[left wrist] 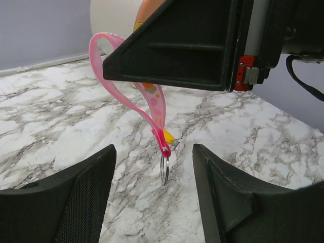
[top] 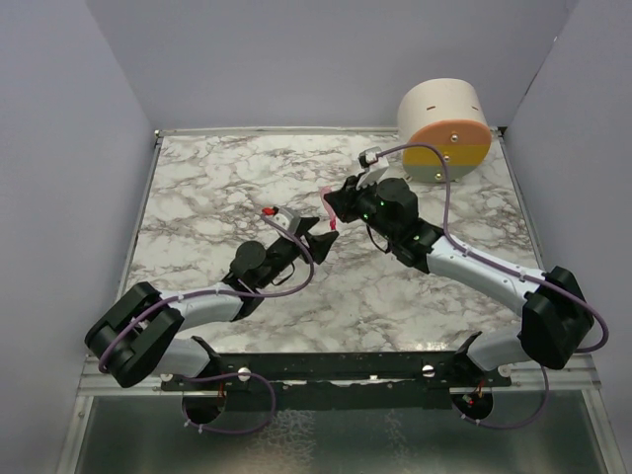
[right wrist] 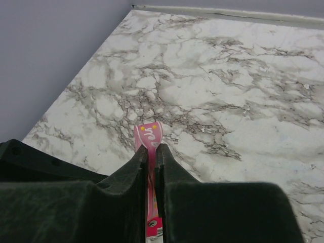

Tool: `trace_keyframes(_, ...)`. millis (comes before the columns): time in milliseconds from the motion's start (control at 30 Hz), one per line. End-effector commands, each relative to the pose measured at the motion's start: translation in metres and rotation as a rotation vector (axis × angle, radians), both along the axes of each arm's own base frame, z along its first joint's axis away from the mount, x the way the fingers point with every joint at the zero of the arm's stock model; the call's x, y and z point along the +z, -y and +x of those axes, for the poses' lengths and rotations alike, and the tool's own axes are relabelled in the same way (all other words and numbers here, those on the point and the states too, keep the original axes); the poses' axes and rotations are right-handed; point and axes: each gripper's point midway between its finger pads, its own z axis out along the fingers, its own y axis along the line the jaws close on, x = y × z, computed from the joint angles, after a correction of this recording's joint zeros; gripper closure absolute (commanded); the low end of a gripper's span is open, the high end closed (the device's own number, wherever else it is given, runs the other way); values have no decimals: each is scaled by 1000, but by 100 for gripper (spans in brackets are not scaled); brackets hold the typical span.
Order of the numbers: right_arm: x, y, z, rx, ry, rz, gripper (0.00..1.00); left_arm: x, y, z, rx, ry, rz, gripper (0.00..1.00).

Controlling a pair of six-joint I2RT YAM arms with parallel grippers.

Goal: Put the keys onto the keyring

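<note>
My right gripper is shut on a light pink patterned strap and holds it above the marble table. The strap hangs as a loop. An elongated magenta piece at its lower end carries a small metal keyring. A small yellow key head shows just behind that piece; I cannot tell whether it is on the ring. My left gripper is open and empty. Its fingers stand on either side of the hanging ring, just below it, not touching.
A big cream, orange, yellow and grey cylinder lies at the back right of the marble table. Grey walls close in the left, back and right sides.
</note>
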Motion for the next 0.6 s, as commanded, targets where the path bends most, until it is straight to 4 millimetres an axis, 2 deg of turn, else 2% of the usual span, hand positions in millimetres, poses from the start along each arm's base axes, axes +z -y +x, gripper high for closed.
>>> trace_keyframes(0,28,1,1,-48,-37,102,95,17,-6,0,17,71,-50,36)
trace_keyframes(233,30,-3,5,-64,-80,135,95,16,-8,0,26,82,-51,38)
trace_keyframes(567,30,3,7,-86,-98,151,95,22,-12,0,43,112,-62,42)
